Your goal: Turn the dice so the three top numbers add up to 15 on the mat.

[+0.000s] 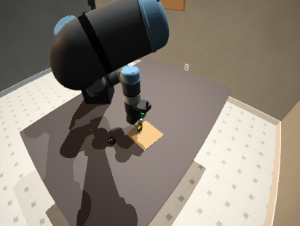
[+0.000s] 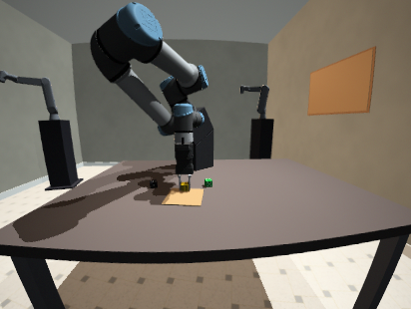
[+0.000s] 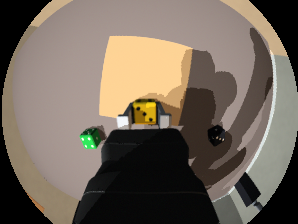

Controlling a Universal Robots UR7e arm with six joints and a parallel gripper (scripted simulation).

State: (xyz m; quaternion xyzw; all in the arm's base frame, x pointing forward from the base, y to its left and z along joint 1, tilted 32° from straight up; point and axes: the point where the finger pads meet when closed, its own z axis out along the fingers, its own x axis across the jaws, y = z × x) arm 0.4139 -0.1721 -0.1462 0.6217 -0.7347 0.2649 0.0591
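My gripper [image 1: 138,129] [image 2: 185,188] [image 3: 144,108] is shut on a yellow die [image 1: 138,126] [image 2: 185,185] [image 3: 145,112]. It holds the die low over the edge of the tan mat [image 1: 152,137] [image 2: 189,198] [image 3: 143,70] on the arm's side; I cannot tell whether the die touches the mat. A green die [image 2: 208,182] [image 3: 91,139] lies on the table just off the mat. A black die [image 1: 111,141] [image 2: 154,183] [image 3: 216,136] lies on the table off the mat, on the other side, in the arm's shadow.
The dark table [image 1: 189,109] [image 2: 299,209] carries the arm's base block [image 2: 204,147] behind the mat. Two black pedestals with small arms [image 2: 60,150] [image 2: 260,137] stand on the floor behind the table.
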